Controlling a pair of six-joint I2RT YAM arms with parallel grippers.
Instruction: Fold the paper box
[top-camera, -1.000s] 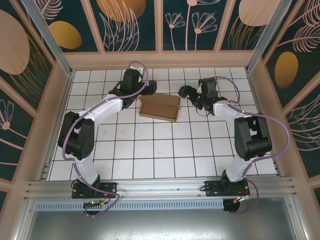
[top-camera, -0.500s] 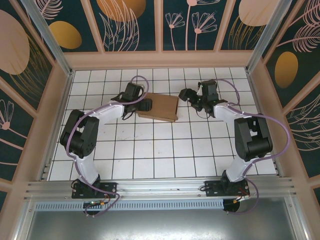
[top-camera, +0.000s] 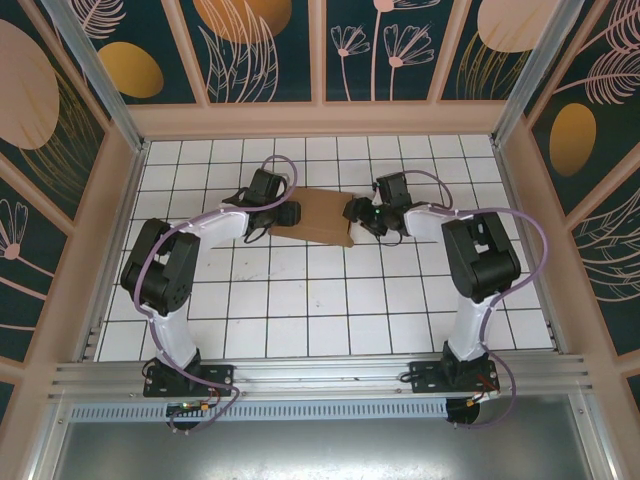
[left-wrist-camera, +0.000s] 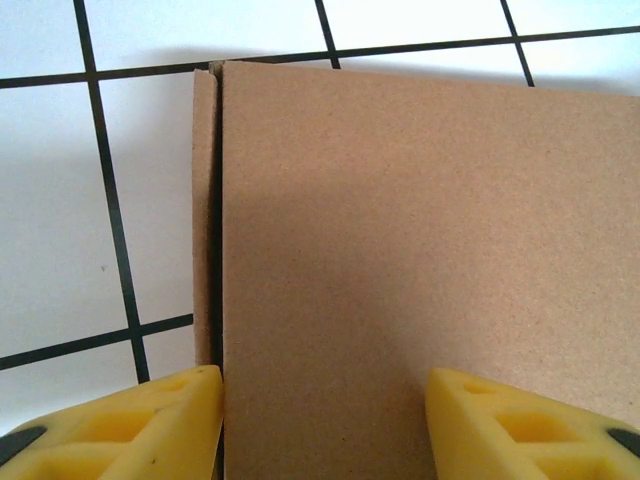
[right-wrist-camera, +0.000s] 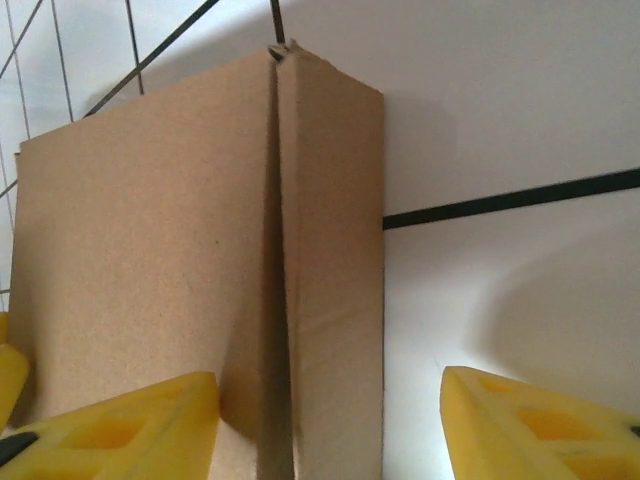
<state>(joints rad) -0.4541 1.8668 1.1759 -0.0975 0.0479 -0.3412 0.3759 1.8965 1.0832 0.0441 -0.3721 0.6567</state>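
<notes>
A white-tiled desk (top-camera: 300, 300) with black grid lines is being enclosed by a wooden-framed booth, and its walls (top-camera: 260, 50) are being covered by dark teal panels with leaf and flower patterns. The paper box (top-camera: 320, 215), a flat, plain brown cardboard rectangle, is being carried by the far middle of the desk, between the ends of the two arms. One short edge is being met by the left fingers (top-camera: 291, 212) and the opposite short edge by the right fingers (top-camera: 357, 216).

In the left wrist view, the box's broad top face (left-wrist-camera: 400, 250) is being framed by the yellow left fingers (left-wrist-camera: 150, 425), which are being held spread. One is being kept at the box's edge, beside a narrow side strip, and the other over the top face. Whether the cardboard is being touched cannot be told.

In the right wrist view, the yellow right fingers (right-wrist-camera: 520, 420) are being held spread too. One is being kept against the box's broad face (right-wrist-camera: 150, 270) and the other over bare tile. The box's narrow side wall is being straddled with a gap, so nothing is being pinched.
</notes>
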